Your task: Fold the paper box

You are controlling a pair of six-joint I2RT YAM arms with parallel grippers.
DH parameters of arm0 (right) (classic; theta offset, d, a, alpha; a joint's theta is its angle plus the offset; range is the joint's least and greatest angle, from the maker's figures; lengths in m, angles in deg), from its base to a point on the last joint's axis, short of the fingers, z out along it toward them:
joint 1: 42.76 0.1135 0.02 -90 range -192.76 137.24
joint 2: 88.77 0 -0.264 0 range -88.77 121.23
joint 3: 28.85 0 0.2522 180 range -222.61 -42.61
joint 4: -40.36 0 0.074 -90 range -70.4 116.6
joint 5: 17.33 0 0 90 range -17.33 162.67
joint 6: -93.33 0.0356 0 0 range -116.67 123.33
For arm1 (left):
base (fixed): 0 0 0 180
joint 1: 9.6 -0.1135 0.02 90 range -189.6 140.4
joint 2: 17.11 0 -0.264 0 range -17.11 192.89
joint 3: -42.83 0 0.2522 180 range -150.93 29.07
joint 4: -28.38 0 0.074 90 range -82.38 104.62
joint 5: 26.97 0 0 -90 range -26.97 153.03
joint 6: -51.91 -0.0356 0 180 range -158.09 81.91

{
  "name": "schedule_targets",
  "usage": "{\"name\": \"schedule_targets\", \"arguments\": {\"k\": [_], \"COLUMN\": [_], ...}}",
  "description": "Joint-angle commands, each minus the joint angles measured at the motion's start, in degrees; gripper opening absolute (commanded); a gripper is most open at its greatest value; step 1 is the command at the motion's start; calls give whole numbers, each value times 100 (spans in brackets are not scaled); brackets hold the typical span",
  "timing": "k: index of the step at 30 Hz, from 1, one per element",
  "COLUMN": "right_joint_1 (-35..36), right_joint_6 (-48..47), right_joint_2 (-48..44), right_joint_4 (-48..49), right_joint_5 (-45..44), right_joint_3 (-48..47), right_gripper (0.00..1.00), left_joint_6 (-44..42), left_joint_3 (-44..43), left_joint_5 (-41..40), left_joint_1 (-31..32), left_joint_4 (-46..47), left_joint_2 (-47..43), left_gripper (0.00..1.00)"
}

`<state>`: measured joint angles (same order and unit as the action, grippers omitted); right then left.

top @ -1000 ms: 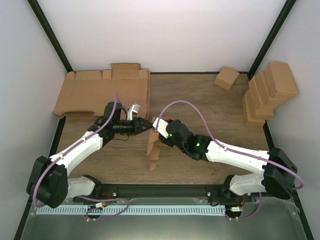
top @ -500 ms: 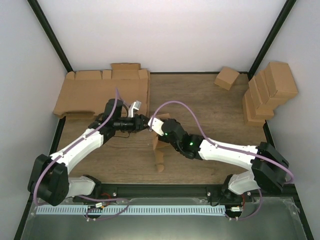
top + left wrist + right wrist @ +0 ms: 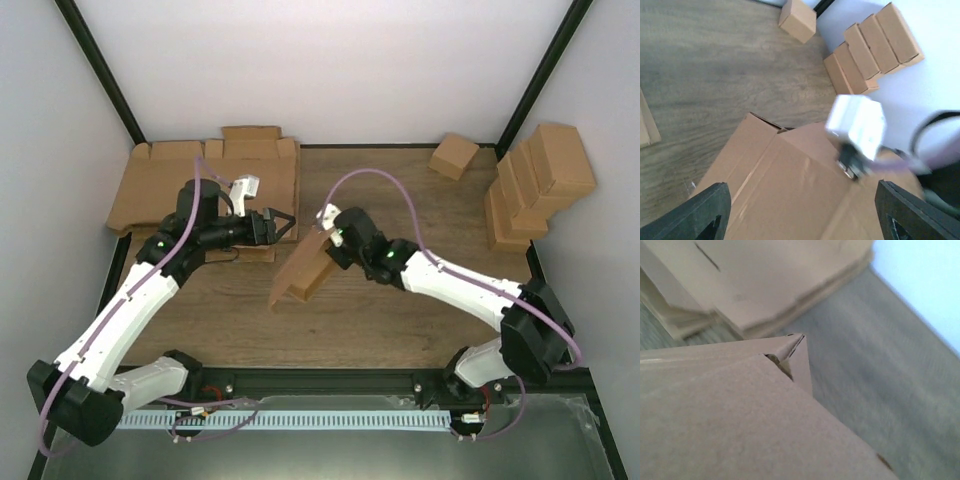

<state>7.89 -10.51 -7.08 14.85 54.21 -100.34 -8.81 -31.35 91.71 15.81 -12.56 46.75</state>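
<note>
The paper box (image 3: 303, 266) is a brown, partly folded carton held tilted above the middle of the table. My right gripper (image 3: 327, 238) is shut on its upper far edge. In the right wrist view the paper box (image 3: 725, 425) fills the lower left and hides the fingers. My left gripper (image 3: 281, 222) stands open just left of the box's top and is apart from it. In the left wrist view both black fingertips (image 3: 705, 212) frame the paper box (image 3: 785, 185), with nothing gripped.
Large flat cardboard sheets (image 3: 205, 185) lie at the back left, close behind the left arm. A small cube carton (image 3: 453, 156) sits at the back right. Several folded cartons (image 3: 535, 185) lean against the right wall.
The left gripper has opened, let go of the box and drawn back to the left. The right gripper has shut on the box and tipped it from upright to a tilt.
</note>
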Motion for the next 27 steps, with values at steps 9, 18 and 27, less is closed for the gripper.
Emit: {"name": "schedule_targets", "arguments": {"k": [9,18,27], "right_joint_1": [-1132,-1392,-1392], "right_joint_6": [1832,2401,2629], "right_joint_2": [-62,545,119], "right_joint_4": [-2114,-1566,-1023], "right_joint_5": [2561,2575,2318], "right_joint_3": [180,644,1046], "right_gripper": [1,12,42], "left_joint_6": [-742,-1136,-1247], "left_joint_3": [-515,0,342], "left_joint_5": [-481,5,172], "left_joint_1": [21,26,43], "left_joint_4": [-813,-830,-689], "left_joint_2": [-550,-354,-403], "left_gripper": [92,93,93]}}
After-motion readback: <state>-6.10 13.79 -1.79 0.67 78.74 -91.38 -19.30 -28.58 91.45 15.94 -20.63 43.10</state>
